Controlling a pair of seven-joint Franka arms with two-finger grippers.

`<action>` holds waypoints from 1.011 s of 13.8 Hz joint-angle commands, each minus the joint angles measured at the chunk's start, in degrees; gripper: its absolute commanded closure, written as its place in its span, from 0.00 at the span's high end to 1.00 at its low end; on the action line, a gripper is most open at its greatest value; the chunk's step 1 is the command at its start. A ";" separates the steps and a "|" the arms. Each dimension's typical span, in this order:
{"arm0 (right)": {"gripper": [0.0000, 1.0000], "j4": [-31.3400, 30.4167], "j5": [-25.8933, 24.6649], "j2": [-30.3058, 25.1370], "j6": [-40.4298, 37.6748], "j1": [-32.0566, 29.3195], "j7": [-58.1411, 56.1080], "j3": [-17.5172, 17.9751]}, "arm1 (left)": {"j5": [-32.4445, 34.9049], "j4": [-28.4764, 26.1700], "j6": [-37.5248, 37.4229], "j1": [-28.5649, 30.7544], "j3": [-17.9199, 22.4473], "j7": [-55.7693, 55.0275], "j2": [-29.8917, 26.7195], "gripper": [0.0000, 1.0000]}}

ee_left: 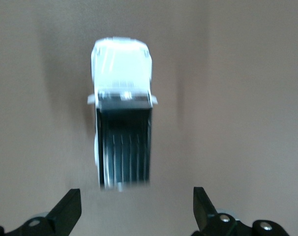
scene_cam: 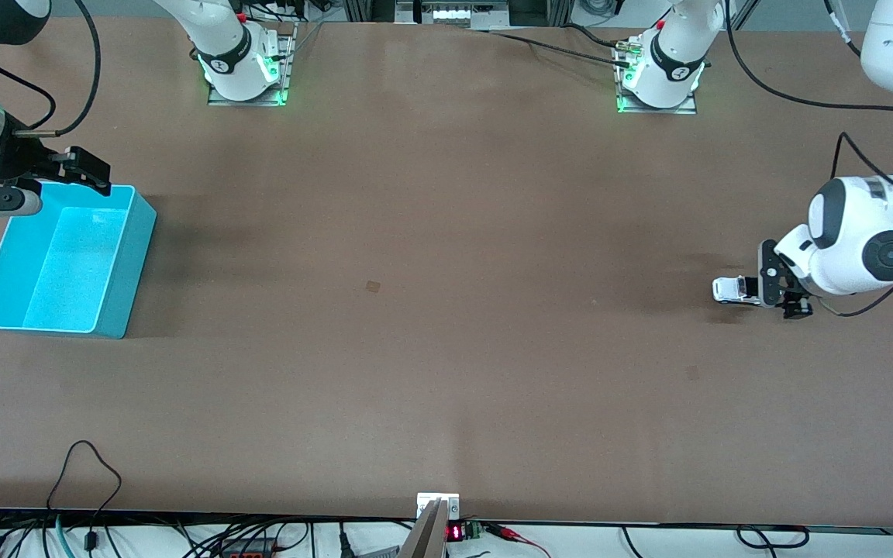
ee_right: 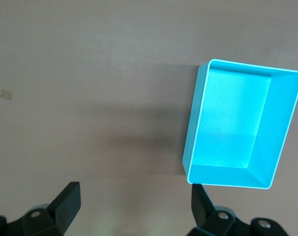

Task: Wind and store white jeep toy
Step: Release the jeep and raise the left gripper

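The white jeep toy (scene_cam: 732, 289) stands on the table near the left arm's end, white at the front with a black ribbed rear bed. In the left wrist view the jeep (ee_left: 122, 118) lies just ahead of the fingertips, not between them. My left gripper (scene_cam: 766, 293) is low beside the jeep's rear end, open and empty (ee_left: 135, 194). The turquoise bin (scene_cam: 130, 256) stands empty at the right arm's end. My right gripper (scene_cam: 43, 186) hovers over the bin's edge farthest from the front camera, open and empty (ee_right: 134, 188).
The bin also shows in the right wrist view (ee_right: 283, 128), off to one side of the fingers. A small tan mark (scene_cam: 373, 287) lies on the brown table near the middle. Cables run along the table edge nearest the front camera.
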 commanded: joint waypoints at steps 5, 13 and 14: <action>1.00 0.45 0.76 -0.43 -1.00 -0.23 -0.78 0.15 | -6.72 12.95 -20.40 0.24 -4.06 -14.70 -3.81 1.00; 1.00 0.36 0.76 -0.51 -1.09 -0.23 -0.78 0.15 | -8.83 32.82 -40.63 -0.11 -12.32 -50.74 -3.72 1.00; 1.00 0.45 0.76 -0.51 -1.09 -0.23 -0.78 0.15 | -8.83 34.76 -42.22 -0.11 -13.46 -55.05 -3.72 1.00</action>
